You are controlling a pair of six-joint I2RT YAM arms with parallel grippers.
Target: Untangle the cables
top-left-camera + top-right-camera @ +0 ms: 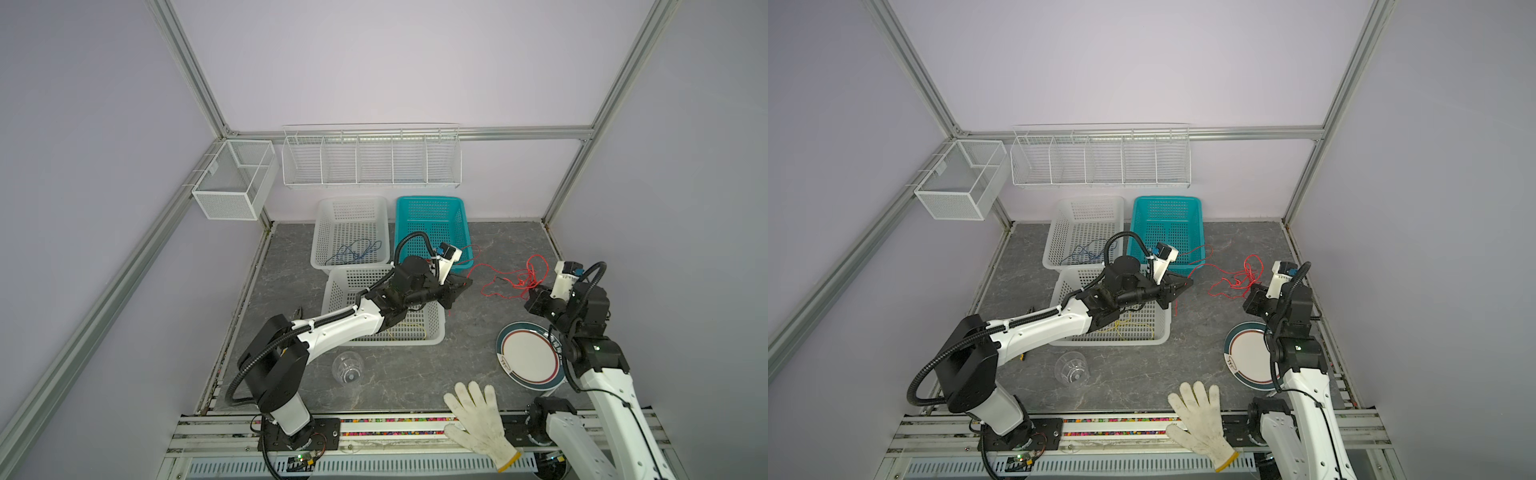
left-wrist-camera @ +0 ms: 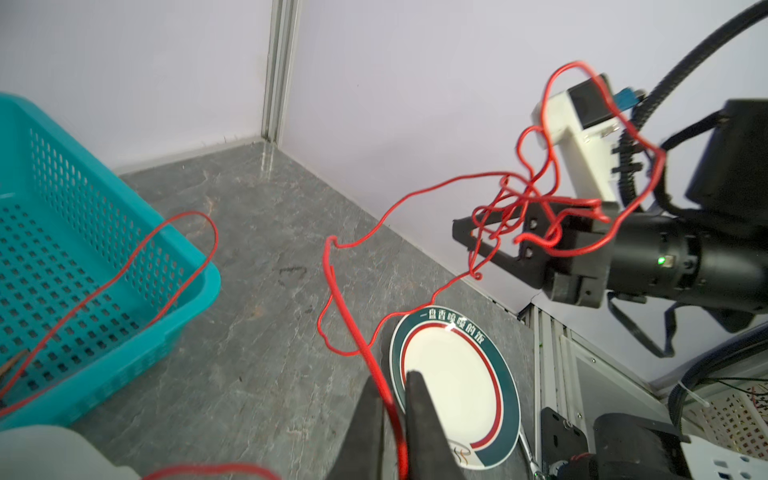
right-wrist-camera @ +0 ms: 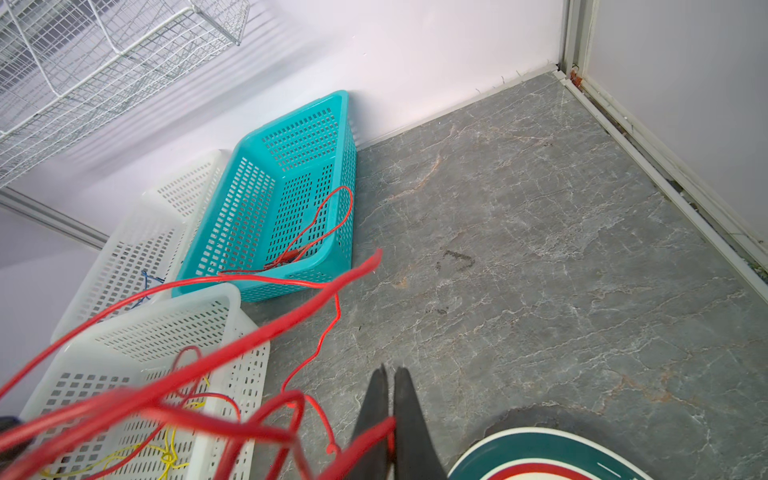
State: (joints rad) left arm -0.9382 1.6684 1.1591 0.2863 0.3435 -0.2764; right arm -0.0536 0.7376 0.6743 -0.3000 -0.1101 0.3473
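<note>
The red cable (image 1: 524,284) hangs roughly side to side above the right half of the worktop (image 1: 415,374). It is strung from the left claw (image 1: 467,283) to the right claw (image 1: 531,292), with a loop trailing back into the teal basket (image 1: 430,203). It is thin, bright and glossy, and it bunches into a knotty tangle at the right claw.

The left claw is all but closed, the red strand running between its fingers (image 2: 419,415). The right claw is pinched tight on the same cable.

A blue cable (image 1: 353,251) lies looped in the far white basket (image 1: 351,200), and a yellow cable (image 3: 168,455) in the near white basket (image 1: 437,328).

The worktop is grey and marbled. Pale lilac walls close it in, with a wire rack (image 1: 370,160) on the back one.
</note>
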